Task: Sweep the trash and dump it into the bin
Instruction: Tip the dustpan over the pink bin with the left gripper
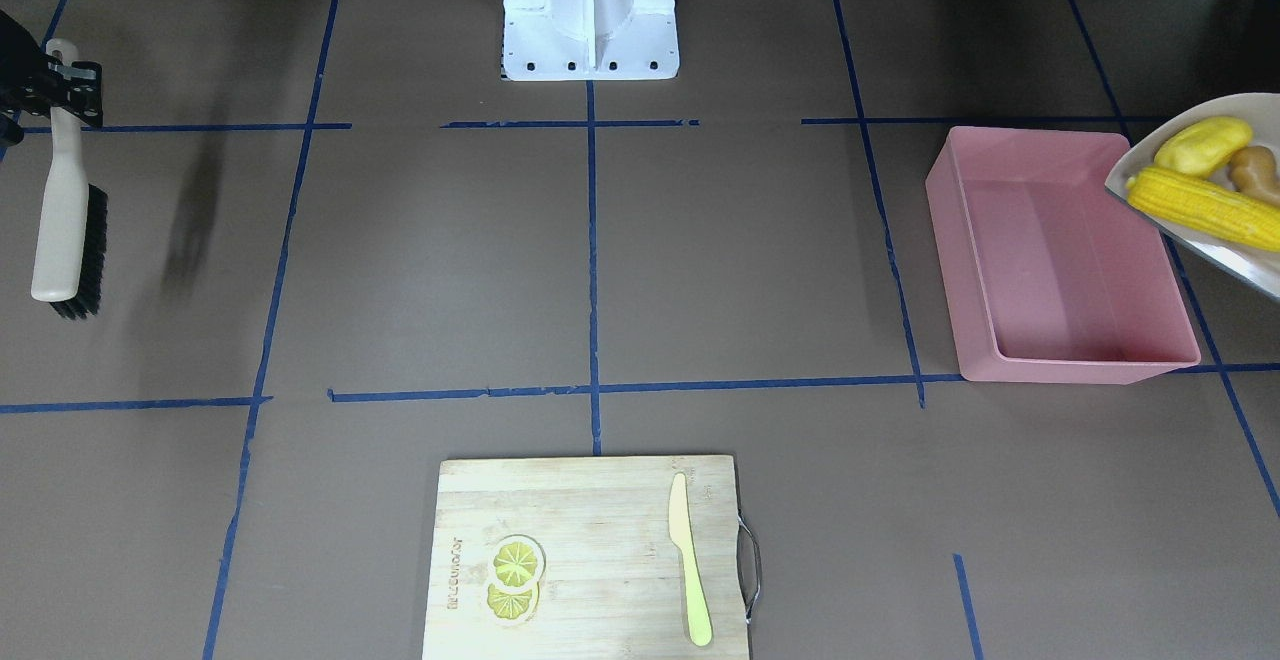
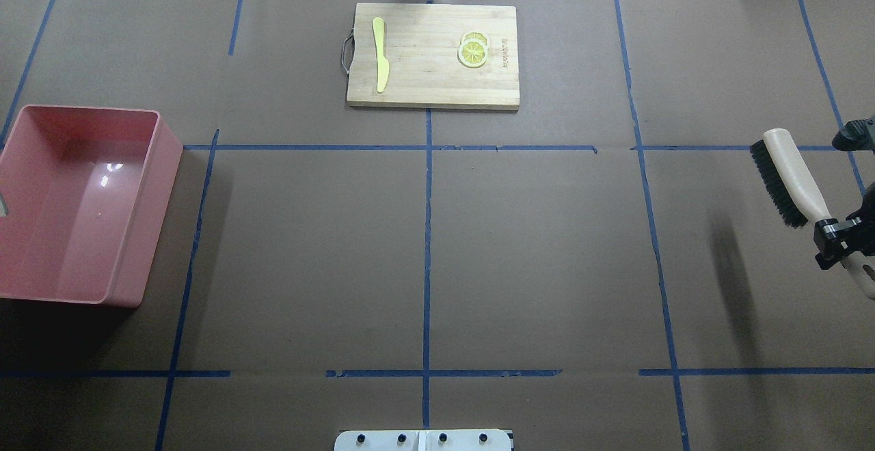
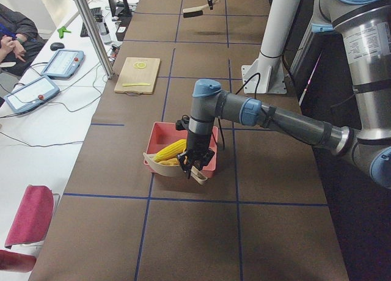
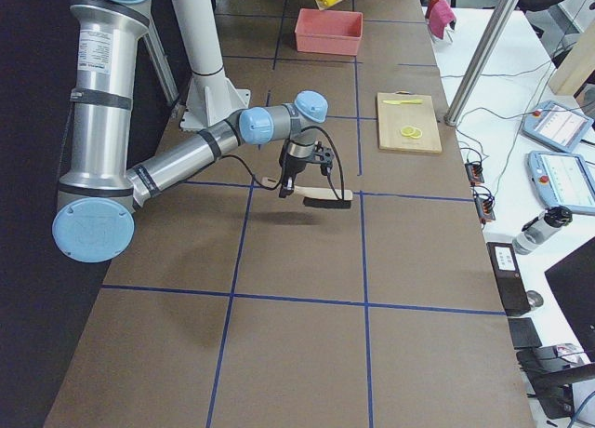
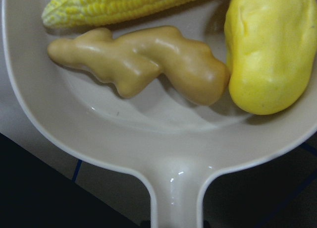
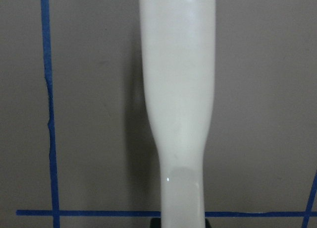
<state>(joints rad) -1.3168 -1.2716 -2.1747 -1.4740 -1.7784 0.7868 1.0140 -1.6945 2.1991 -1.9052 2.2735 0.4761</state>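
Observation:
The trash lies in a beige dustpan point(image 1: 1230, 262) held in the air: a corn cob point(image 1: 1205, 208), a yellow potato-like lump point(image 1: 1200, 145) and a tan ginger root point(image 1: 1255, 170). The left wrist view shows the cob point(image 5: 124, 7), ginger point(image 5: 143, 62) and lump point(image 5: 270, 54) up close. My left gripper point(image 3: 190, 166) is shut on the dustpan's handle, at the outer end of the pink bin point(image 1: 1060, 360), whose inside looks bare point(image 2: 68, 219). My right gripper point(image 1: 72, 90) is shut on a beige brush point(image 1: 62, 210) raised over the table's far right side point(image 2: 786, 178).
A wooden cutting board point(image 2: 431, 55) with two lemon slices point(image 2: 472, 49) and a yellow-green knife point(image 2: 380, 61) lies at the table's far edge. The robot's white base point(image 1: 590, 20) stands at the middle of the table's near edge. A person point(image 3: 12, 36) sits by a side table with tablets.

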